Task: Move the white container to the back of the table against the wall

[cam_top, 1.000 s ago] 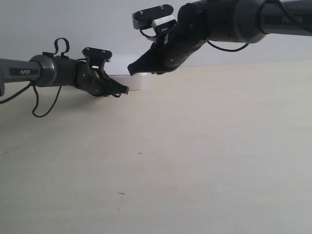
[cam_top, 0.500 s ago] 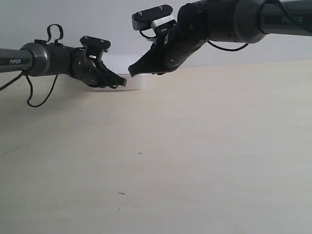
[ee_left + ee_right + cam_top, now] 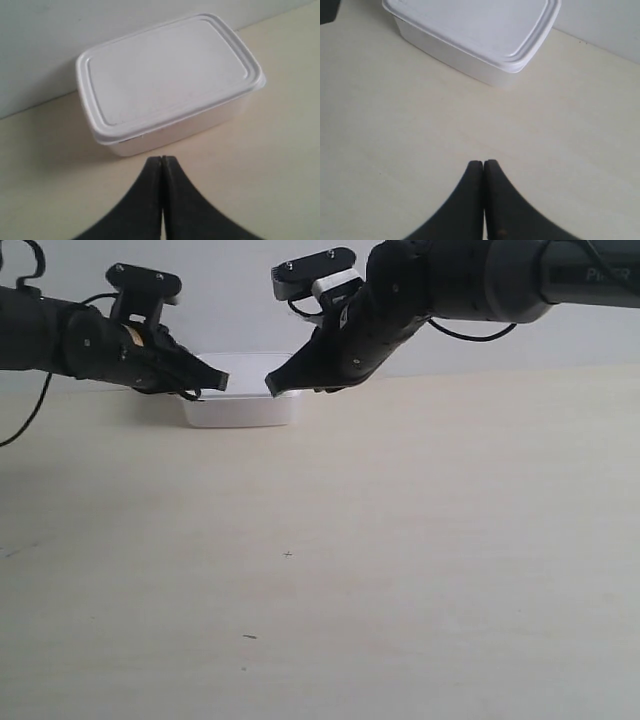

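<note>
The white container (image 3: 240, 410) rests on the table (image 3: 420, 540) at the back, its far side by the wall (image 3: 220, 300). Its lid is on. In the left wrist view the container (image 3: 170, 75) lies just beyond my left gripper (image 3: 161, 159), which is shut and holds nothing. In the right wrist view the container (image 3: 475, 25) lies farther off from my right gripper (image 3: 483, 162), also shut and empty. In the exterior view, the left-hand arm's gripper (image 3: 222, 383) and the right-hand arm's gripper (image 3: 272, 386) hover just above the container, apart from it.
Tiny dark specks (image 3: 288, 555) mark the pale table in the foreground. A dark corner of the other arm (image 3: 327, 10) shows at the edge of the right wrist view. The wall (image 3: 50, 30) runs close behind the container.
The arm at the exterior view's left has risen and pulled back to the left, uncovering the container. The arm at the right has barely shifted. The container has stayed put.
</note>
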Tool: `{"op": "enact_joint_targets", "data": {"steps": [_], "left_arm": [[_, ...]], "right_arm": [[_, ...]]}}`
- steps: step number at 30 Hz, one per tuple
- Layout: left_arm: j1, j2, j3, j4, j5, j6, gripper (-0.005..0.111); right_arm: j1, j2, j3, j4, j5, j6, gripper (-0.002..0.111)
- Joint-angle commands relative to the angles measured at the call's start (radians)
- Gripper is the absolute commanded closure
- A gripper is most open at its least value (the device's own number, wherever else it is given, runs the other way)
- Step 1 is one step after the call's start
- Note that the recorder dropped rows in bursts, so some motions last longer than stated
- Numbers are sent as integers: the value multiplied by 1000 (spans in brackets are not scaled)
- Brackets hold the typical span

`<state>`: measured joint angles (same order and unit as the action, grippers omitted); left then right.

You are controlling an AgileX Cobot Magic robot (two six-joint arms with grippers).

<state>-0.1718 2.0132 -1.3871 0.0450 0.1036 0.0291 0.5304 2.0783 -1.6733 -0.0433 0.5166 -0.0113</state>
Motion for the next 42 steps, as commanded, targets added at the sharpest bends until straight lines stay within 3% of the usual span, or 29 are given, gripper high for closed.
{"op": "enact_joint_targets", "data": {"steps": [1,9,17,37,42], "left_arm": [[4,-96,121,3,-22,-22,107],[4,-363,369,3,-115,-51,107],[4,-716,551,3,-125,-87,107],[4,-1570,727,-17,255,-96,107],[4,-1750,772,-81,279,-88,107]], "right_arm": [[-2,-33,2,-8,34,-7,108],[-2,-121,30,99,94,-69,108],[-1,-377,280,263,8,-156,108],[4,-1148,735,371,-44,-186,108],[4,-1303,891,385,-71,-224,108]]}}
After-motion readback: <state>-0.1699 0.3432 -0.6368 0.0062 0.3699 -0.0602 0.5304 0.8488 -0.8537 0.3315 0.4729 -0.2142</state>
